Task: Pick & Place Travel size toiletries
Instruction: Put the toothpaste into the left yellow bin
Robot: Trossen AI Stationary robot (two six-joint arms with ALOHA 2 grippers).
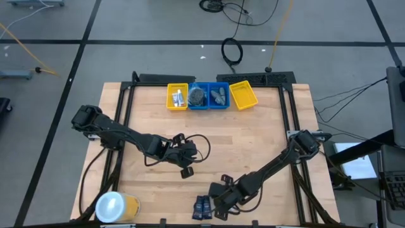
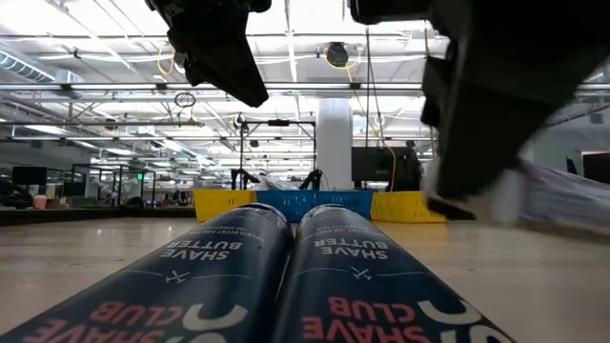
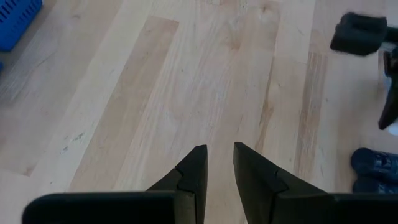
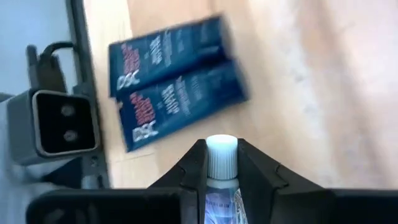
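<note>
Two navy flat packets [image 1: 202,207] lie side by side on the wooden table near its near edge. They also show in the right wrist view [image 4: 174,74] and fill the low view [image 2: 286,276]. My right gripper [image 1: 221,208] is just to their right, shut on a small white tube [image 4: 221,168]. My left gripper [image 1: 186,170] is near the table's middle; its fingers [image 3: 220,163] stand a little apart with nothing between them. My right gripper pinches the small white tube between its two fingers at the ribbed white cap [image 4: 221,152]. The tube lies along the fingers, and its cap end reaches the fingertips. The gripper's body hides the rest of the tube.
Two yellow trays [image 1: 177,96] [image 1: 243,95] and two blue trays [image 1: 207,96] stand in a row at the far edge, some with items in them. A white-topped yellow round container [image 1: 114,206] stands at the near left corner. The low camera's box [image 4: 59,121] sits by the packets.
</note>
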